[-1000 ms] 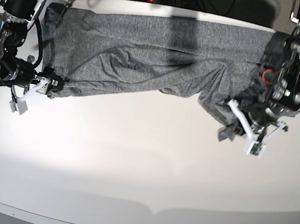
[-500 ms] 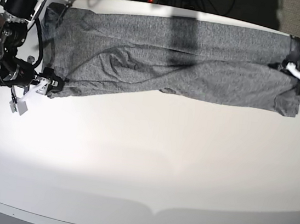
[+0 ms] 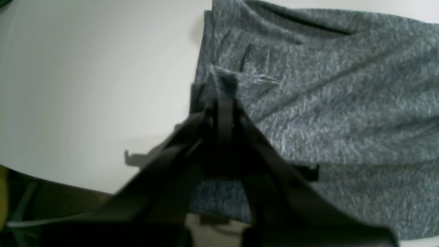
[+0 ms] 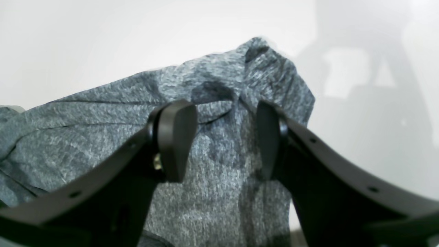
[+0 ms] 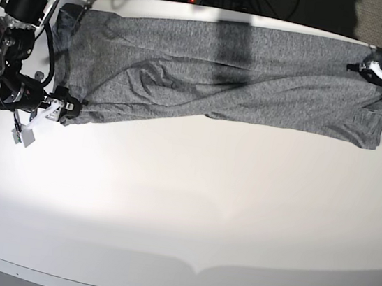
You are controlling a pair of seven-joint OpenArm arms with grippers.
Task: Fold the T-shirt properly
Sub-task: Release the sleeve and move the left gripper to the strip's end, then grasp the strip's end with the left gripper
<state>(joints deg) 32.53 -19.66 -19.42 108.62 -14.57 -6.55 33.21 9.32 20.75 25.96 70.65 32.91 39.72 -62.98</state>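
Cloth first: the T-shirt (image 5: 221,73) lies stretched as one long band across the far part of the table (image 5: 183,205), reaching from my right arm at the base view's left edge to my left arm at its right edge. Its heathered grey jersey is creased into diagonal folds near the middle, and its near hem runs unevenly.

Left gripper (image 3: 221,97) — seen from its wrist camera, the two dark fingers (image 3: 224,113) meet on a small raised tuft of the shirt's edge, so I read this claw as pinched on the cloth. The fabric spreads away to the right of the pinch; bare table lies to the left.

Right gripper (image 4: 226,137) — its black pads (image 4: 176,137) stand apart with a clear gap between them, and a peaked corner of the shirt lies under and beyond that gap. I see this claw as released; neither pad presses the cloth.

In the base view the right gripper (image 5: 60,106) sits at the shirt's near left corner, the left gripper (image 5: 370,68) at the far right corner.
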